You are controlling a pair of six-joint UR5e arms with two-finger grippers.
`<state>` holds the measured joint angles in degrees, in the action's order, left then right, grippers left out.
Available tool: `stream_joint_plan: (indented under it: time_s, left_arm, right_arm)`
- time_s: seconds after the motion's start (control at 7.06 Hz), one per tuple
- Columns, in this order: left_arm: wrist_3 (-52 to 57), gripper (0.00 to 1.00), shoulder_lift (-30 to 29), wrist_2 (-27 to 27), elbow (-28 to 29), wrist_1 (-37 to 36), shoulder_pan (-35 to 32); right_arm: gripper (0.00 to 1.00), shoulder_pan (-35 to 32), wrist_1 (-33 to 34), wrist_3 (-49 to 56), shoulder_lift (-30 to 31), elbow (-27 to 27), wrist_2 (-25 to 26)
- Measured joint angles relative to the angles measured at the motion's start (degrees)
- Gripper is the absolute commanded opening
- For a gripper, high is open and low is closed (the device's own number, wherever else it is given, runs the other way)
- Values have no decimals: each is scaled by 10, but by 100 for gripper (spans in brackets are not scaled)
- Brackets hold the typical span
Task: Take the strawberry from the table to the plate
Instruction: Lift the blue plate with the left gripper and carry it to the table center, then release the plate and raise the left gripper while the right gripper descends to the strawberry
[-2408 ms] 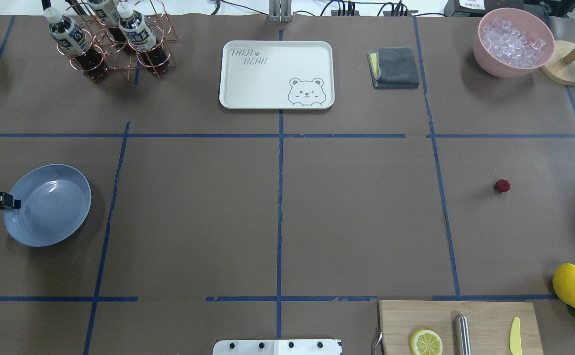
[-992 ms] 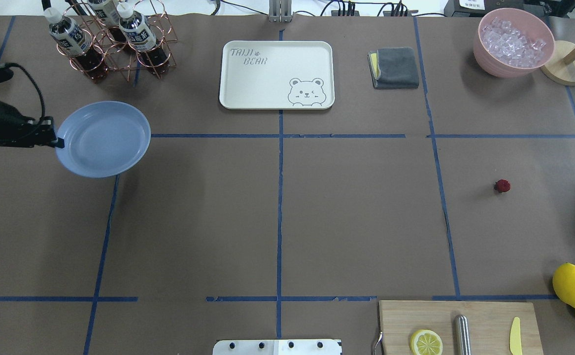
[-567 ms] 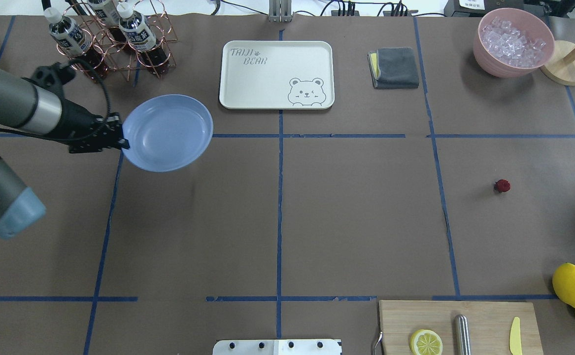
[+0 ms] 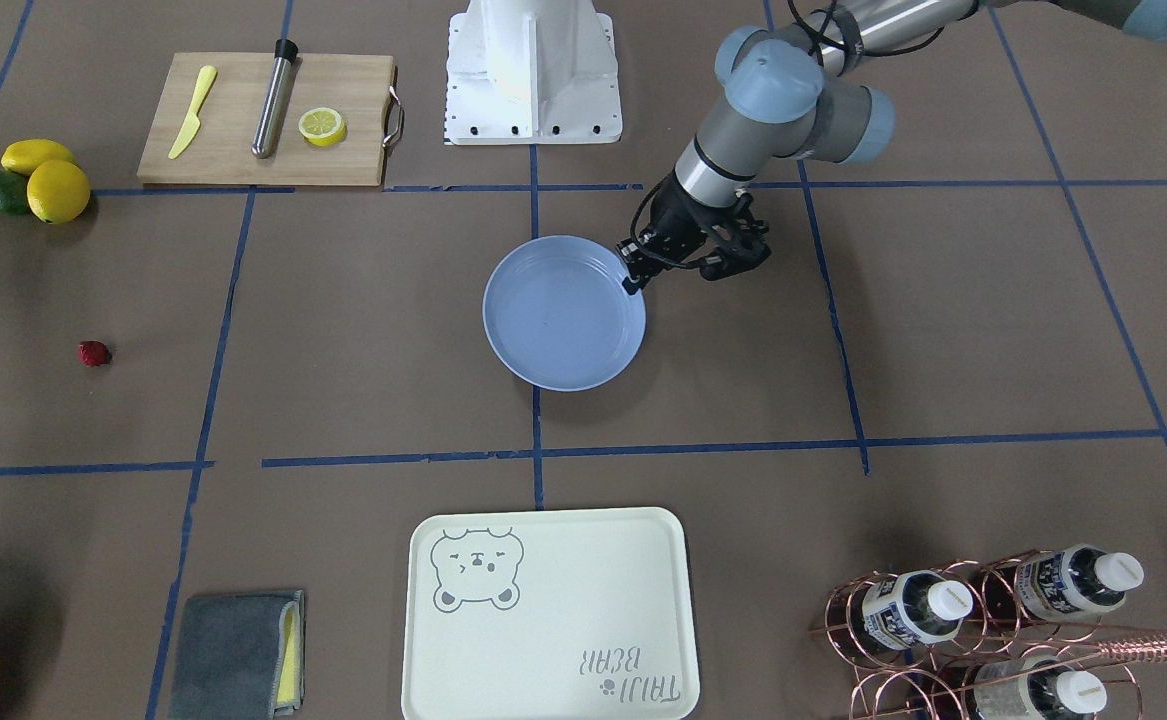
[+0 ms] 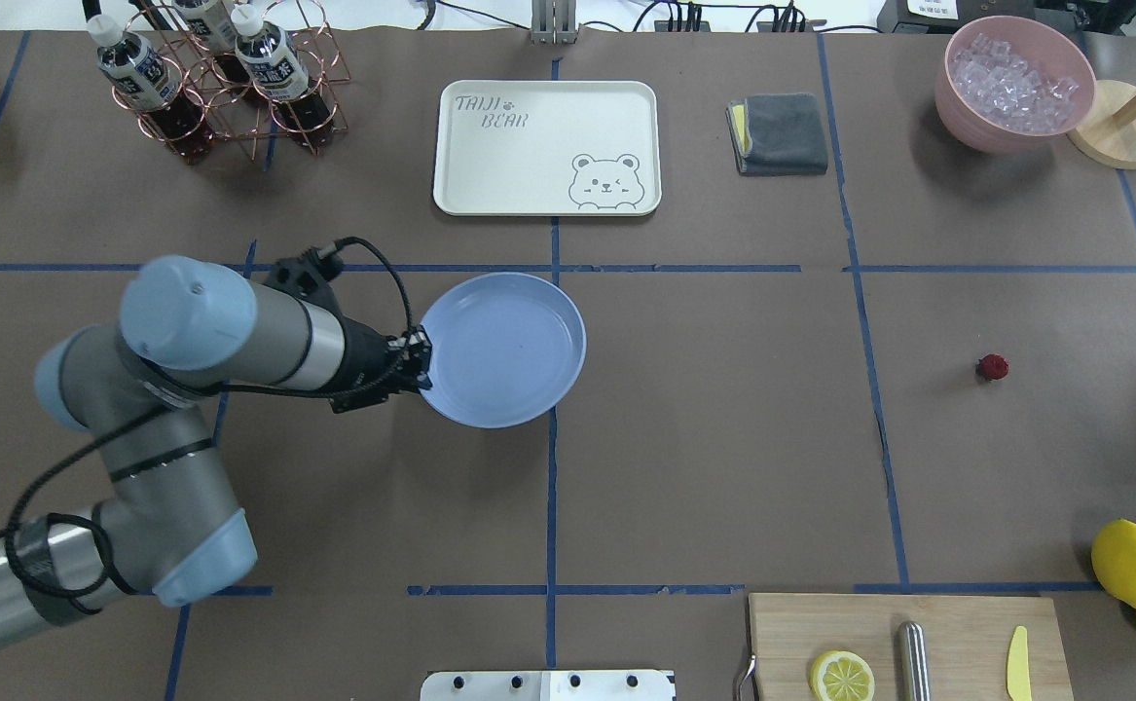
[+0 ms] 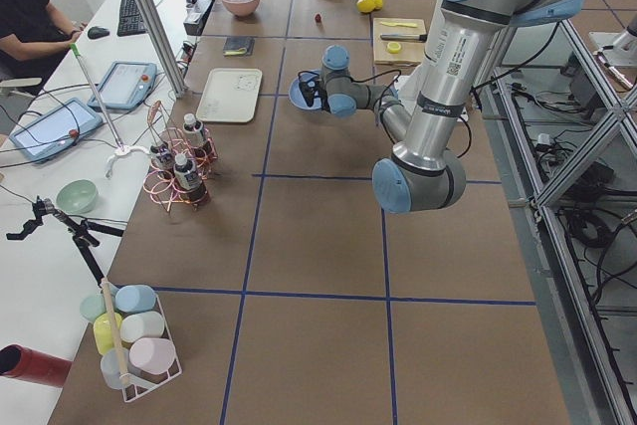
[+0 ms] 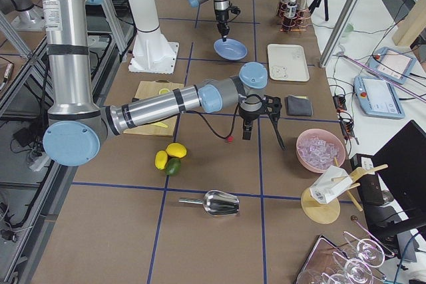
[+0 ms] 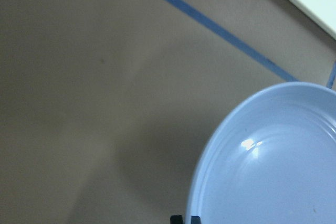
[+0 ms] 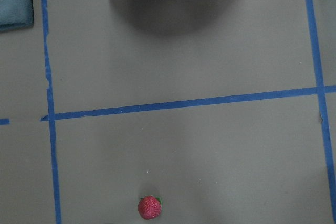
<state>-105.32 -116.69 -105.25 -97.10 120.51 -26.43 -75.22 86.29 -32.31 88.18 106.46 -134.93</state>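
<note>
Left arm: brought in from the overhead view's left, with the forearm stretched toward the middle of the table.
Left gripper: clamped on the plate's rim. In the left wrist view two dark fingertips are seen at the lower edge, pinching that rim.
Plate: light blue and glossy, held by the edge nearest the left gripper. It stretches away from the gripper toward the robot's right, across a blue tape line. A shadow is cast on the paper beside it. Whether its underside touches the table cannot be told.
Bear tray: set beyond the left gripper, away from the robot, past a tape line. One corner is caught in the left wrist view.
Table: brown paper crossed by blue tape, seen under both grippers.
Strawberry: laid on the table, well apart from the left gripper and the plate, far to their right. It is near the right gripper, below it and untouched. In the right wrist view it is shown at the lower edge, left of the middle.
Right gripper: hung fingers-down over the table, with the strawberry just beside its tip in the right side view. The fingers are spread wide.
Pink bowl: filled with ice, ahead of the right gripper, away from the robot.
Lemons: placed behind the right gripper, toward the robot.
</note>
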Motion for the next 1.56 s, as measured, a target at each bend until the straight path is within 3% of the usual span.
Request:
stream_joint_plan:
  time_s: [0.14, 0.28, 0.57, 0.85, 1.13, 1.56]
  left_arm:
    - [-6, 26, -14, 22, 11, -13, 18]
    - [-6, 99, -18, 31, 15, -18, 26]
    - [-2, 100, -13, 36, 9, -26, 25]
    - [44, 100, 0, 33, -38, -75, 4]
    - [119, 100, 1, -7, -86, -150, -55]
    - [235, 100, 7, -49, -102, -186, -146]
  right_arm:
    - [100, 12, -8, -19, 0, 5, 6]
    - [100, 20, -11, -34, 1, 10, 8]
    - [100, 30, -13, -47, 1, 14, 10]
    - [100, 62, -28, -75, 2, 16, 30]
    - [100, 124, -82, -124, 22, 15, 88]
    - [100, 188, -129, -138, 49, -8, 139]
